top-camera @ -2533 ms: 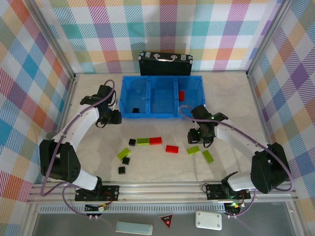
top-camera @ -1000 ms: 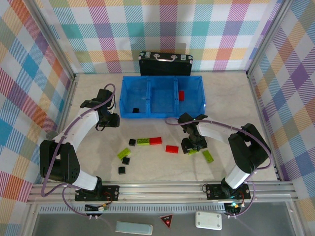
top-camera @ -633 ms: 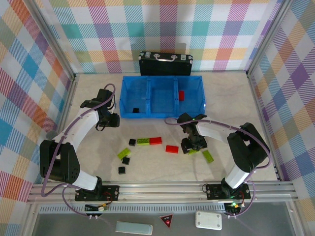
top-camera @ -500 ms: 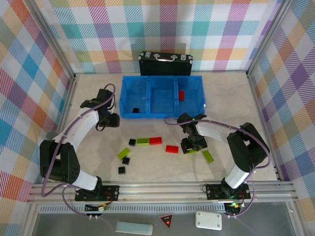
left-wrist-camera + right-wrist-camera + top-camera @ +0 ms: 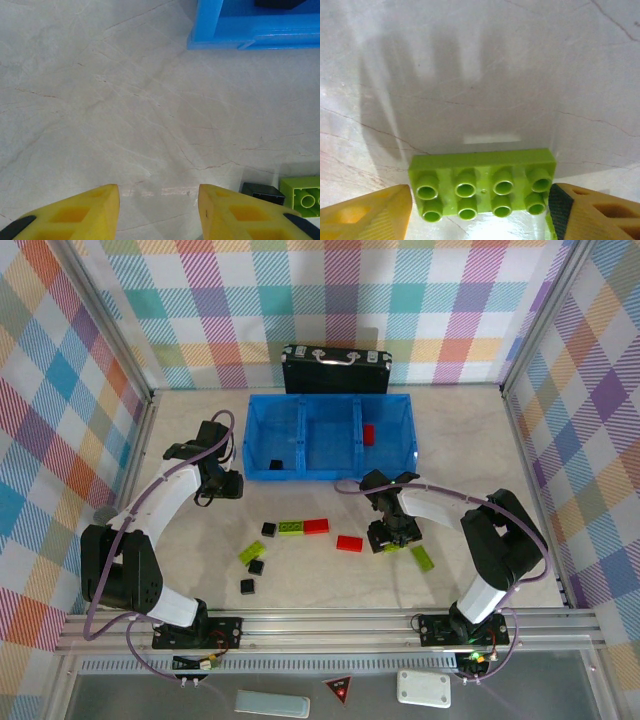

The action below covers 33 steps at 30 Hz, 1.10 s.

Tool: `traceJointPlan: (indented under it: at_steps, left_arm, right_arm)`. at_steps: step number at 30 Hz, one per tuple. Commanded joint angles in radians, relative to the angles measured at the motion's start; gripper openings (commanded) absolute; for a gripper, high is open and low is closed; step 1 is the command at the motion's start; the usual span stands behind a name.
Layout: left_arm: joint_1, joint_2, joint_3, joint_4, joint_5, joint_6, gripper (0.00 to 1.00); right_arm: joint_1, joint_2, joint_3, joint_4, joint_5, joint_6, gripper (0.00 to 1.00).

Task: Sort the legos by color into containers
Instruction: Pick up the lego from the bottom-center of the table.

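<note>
Lime-green flat brick (image 5: 481, 191), eight studs in two rows of four, lengthwise between the open right claw (image 5: 480, 200)

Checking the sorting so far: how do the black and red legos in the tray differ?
Shape: the black lego is small and square, the red lego longer. Place: the black lego sits in the left compartment of the blue tray, the red lego in the right one. Both rest inside one tray.

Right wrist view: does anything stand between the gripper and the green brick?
Nothing visible. The lime-green brick lies flat on the table, studs up, directly between the fingers of the right gripper.
</note>
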Motion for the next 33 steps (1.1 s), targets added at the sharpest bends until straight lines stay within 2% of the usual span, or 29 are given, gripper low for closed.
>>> traceJointPlan:
  at_steps: [1,12,22,33]
  left_arm:
    - [0.012,-0.011,-0.009,-0.002,-0.01,0.008,0.45]
    - [0.012,-0.013,-0.01,-0.003,-0.009,0.006,0.45]
    - [0.012,-0.015,-0.011,-0.003,-0.008,0.007,0.45]
    - [0.012,-0.018,-0.009,-0.006,-0.001,0.005,0.45]
  right_arm:
    - [0.007,-0.007,0.028,-0.03,0.028,0.01,0.75]
    - [0.007,0.024,0.02,0.006,-0.033,0.005,0.75]
    - [0.008,0.054,0.027,0.0,-0.029,0.0,0.75]
    - [0.007,0.045,0.011,0.014,-0.046,0.012,0.68]
